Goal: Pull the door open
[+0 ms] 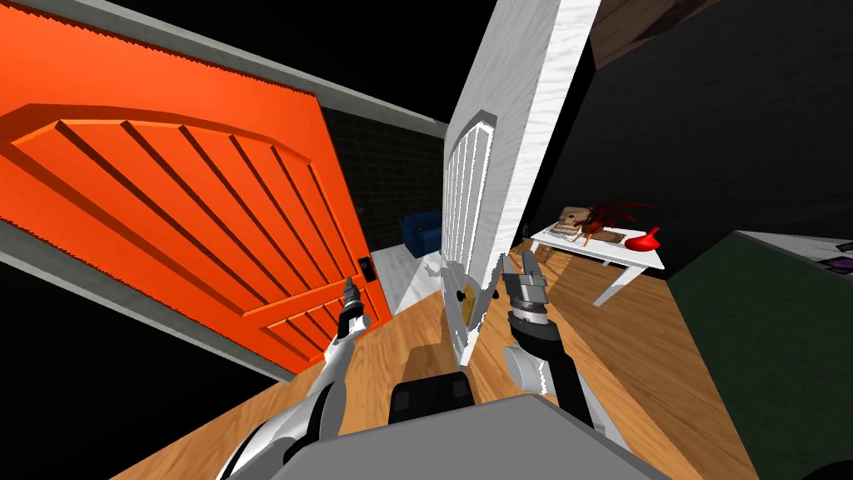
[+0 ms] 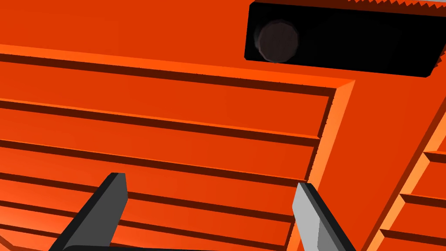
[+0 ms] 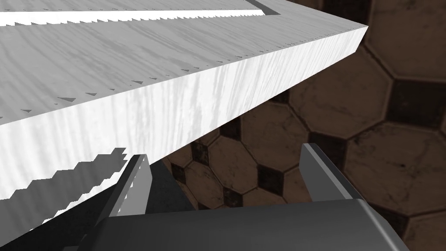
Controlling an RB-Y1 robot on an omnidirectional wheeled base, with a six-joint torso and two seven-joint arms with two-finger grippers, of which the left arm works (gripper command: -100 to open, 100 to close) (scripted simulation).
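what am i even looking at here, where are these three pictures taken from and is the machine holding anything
This is a two-armed robot in a simulated house. The wide picture comes from a camera on its head, looking down over its own arms. The other two come from cameras on its wrists, each looking out along that arm's claw.

The left claw is open and faces an orange door, near its dark knob. The right claw is open too, close against the edge of a white door that stands ajar. Neither claw holds anything.

Further back on the right is a white table with a red object and a few other small things on it.
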